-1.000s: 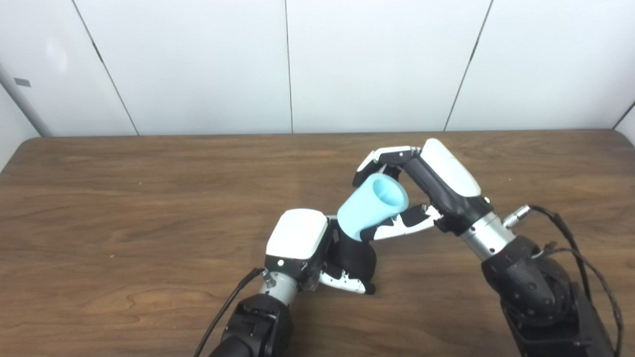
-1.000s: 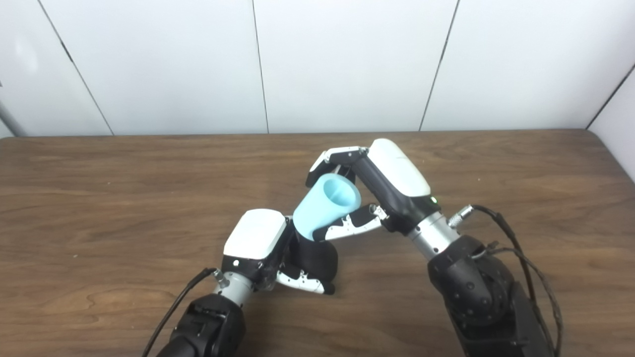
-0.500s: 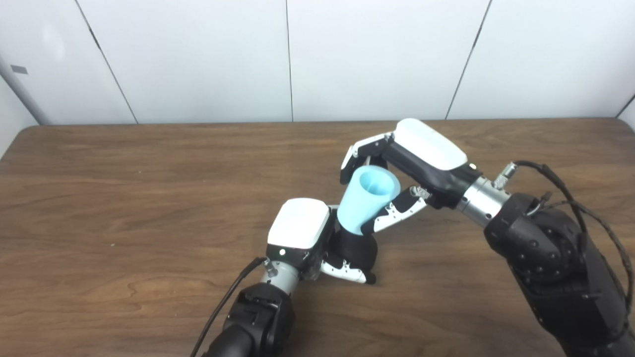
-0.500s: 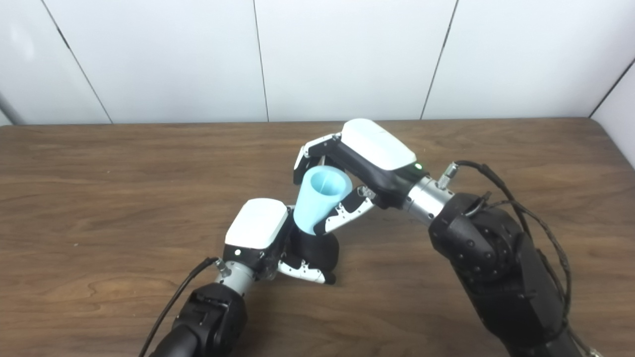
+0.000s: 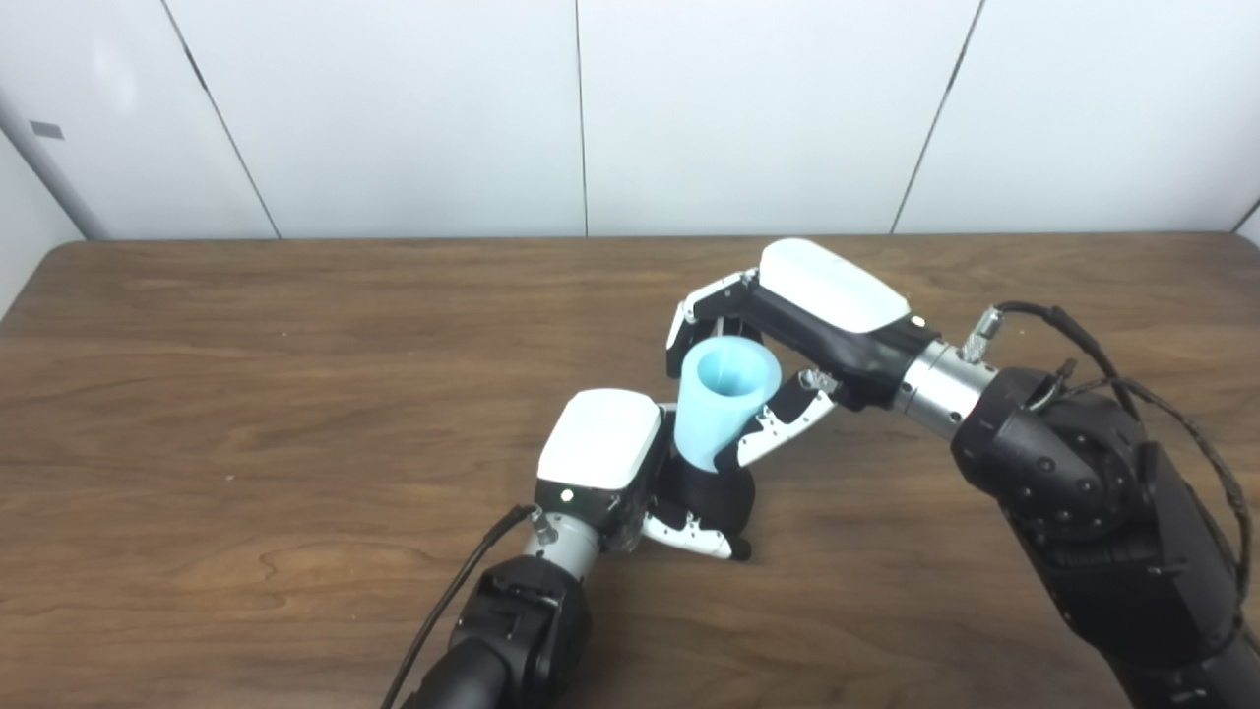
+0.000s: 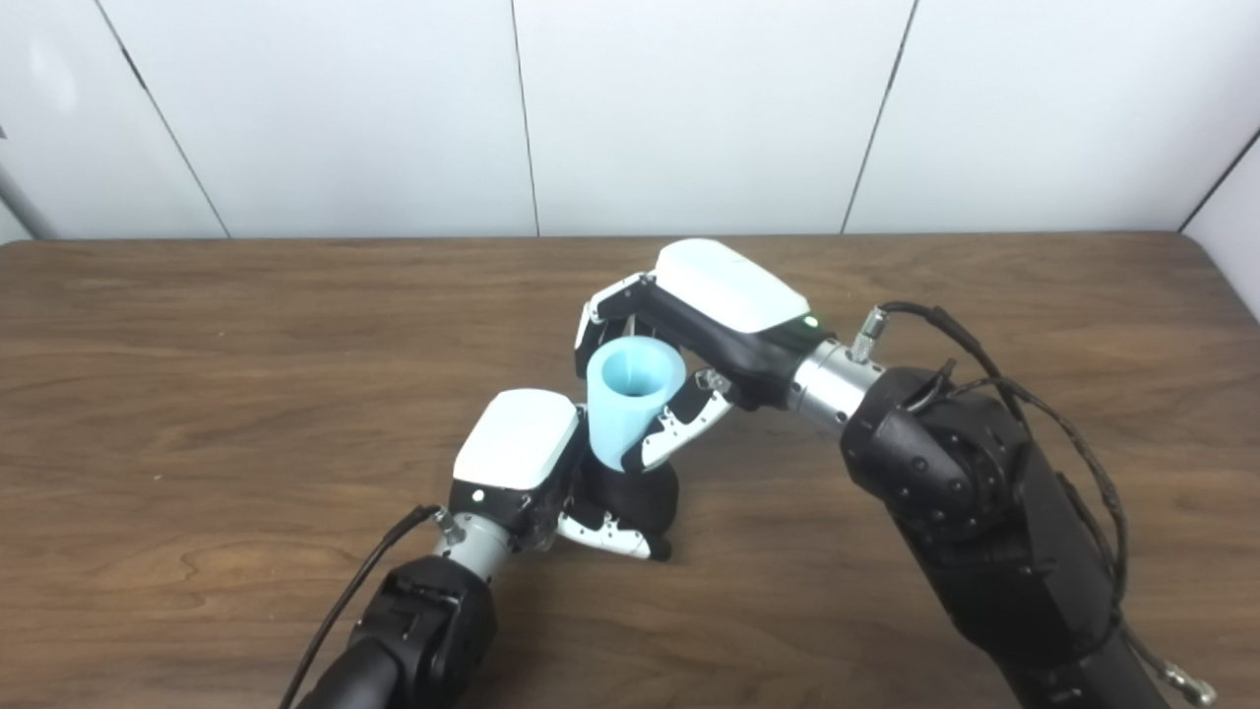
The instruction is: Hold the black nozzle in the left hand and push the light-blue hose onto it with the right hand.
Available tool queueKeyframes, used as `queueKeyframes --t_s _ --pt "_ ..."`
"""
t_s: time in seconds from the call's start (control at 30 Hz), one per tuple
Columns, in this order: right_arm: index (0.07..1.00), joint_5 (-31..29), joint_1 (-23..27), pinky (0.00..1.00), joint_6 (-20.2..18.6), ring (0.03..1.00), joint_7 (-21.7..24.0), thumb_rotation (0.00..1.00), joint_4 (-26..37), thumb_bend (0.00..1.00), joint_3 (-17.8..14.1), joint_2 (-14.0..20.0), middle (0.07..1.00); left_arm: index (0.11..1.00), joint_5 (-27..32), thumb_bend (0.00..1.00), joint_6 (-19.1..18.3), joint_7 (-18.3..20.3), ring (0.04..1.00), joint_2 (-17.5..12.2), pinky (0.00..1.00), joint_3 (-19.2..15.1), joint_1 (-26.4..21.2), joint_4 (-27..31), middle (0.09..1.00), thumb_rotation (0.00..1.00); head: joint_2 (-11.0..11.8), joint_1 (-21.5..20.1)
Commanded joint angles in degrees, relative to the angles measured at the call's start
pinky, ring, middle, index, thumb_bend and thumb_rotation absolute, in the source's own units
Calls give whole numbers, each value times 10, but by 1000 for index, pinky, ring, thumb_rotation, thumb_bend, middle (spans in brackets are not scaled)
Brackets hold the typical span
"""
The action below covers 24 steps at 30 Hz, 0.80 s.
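My left hand [image 5: 608, 465] rests on the wooden table [image 5: 246, 394] and is shut on the black nozzle [image 5: 717, 495], which stands between its fingers and thumb. My right hand [image 5: 802, 320] is shut on the light-blue hose [image 5: 724, 401], a short tapered tube with its wide open end up. The hose stands nearly upright, and its narrow lower end sits on top of the nozzle. The joint itself is partly hidden by the fingers. The same hose shows in the right eye view [image 6: 630, 397] above the nozzle [image 6: 635, 497].
White wall panels [image 5: 581, 108] stand behind the table's far edge. A black cable [image 5: 1102, 359] loops off my right forearm, and another cable [image 5: 448, 606] runs along my left wrist.
My right hand has swung left and lowered, tipping the hose from a slant to nearly upright over the nozzle. My left hand holds the nozzle in the same place. The camera shifted slightly.
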<state>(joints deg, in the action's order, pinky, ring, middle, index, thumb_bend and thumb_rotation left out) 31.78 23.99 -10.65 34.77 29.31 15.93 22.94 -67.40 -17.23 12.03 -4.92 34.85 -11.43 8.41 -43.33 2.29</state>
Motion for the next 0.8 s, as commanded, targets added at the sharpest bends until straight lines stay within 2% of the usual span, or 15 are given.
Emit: queueKeyframes --t_s 0.0,0.2,0.37,0.4,0.43,0.47,0.5,0.57,0.67,0.77 --pt "522 0 7 319 15 386 3 0 -1 496 4 11 492 486 13 525 4 52 483 10 413 23 19 -17 440 0 0 1" --pt "519 -3 -2 332 6 395 4 0 -5 498 4 10 498 486 12 524 3 53 484 12 414 23 19 -17 435 0 -1 1" --pt "569 -9 -2 303 9 421 1 0 -5 490 2 11 519 486 12 524 4 52 482 12 410 22 19 -17 436 0 -1 1" --pt "619 -8 -2 310 8 439 2 0 -3 492 1 12 541 486 13 524 5 51 482 11 410 22 19 -17 437 0 -1 1" --pt "661 -5 -1 394 3 503 5 0 3 736 1 13 590 486 12 524 5 51 480 11 409 22 19 -17 435 0 -1 1" --pt "700 2 1 460 -1 555 7 5 8 852 1 14 634 486 15 524 6 51 481 11 411 21 19 -18 432 0 0 0" --pt "726 11 3 499 -5 588 8 21 13 902 1 15 663 487 17 524 6 51 484 11 414 21 19 -18 433 0 0 0" --pt "769 24 7 564 -12 642 16 79 22 954 1 17 713 487 18 523 6 51 485 11 412 20 19 -18 429 0 0 0" --pt "819 33 11 648 -21 717 28 153 32 978 -3 20 774 488 18 523 5 51 487 12 406 19 19 -20 427 0 2 0" --pt "844 28 11 687 -20 774 25 218 39 999 -13 20 812 487 15 524 6 49 484 11 402 20 19 -20 432 0 2 0"
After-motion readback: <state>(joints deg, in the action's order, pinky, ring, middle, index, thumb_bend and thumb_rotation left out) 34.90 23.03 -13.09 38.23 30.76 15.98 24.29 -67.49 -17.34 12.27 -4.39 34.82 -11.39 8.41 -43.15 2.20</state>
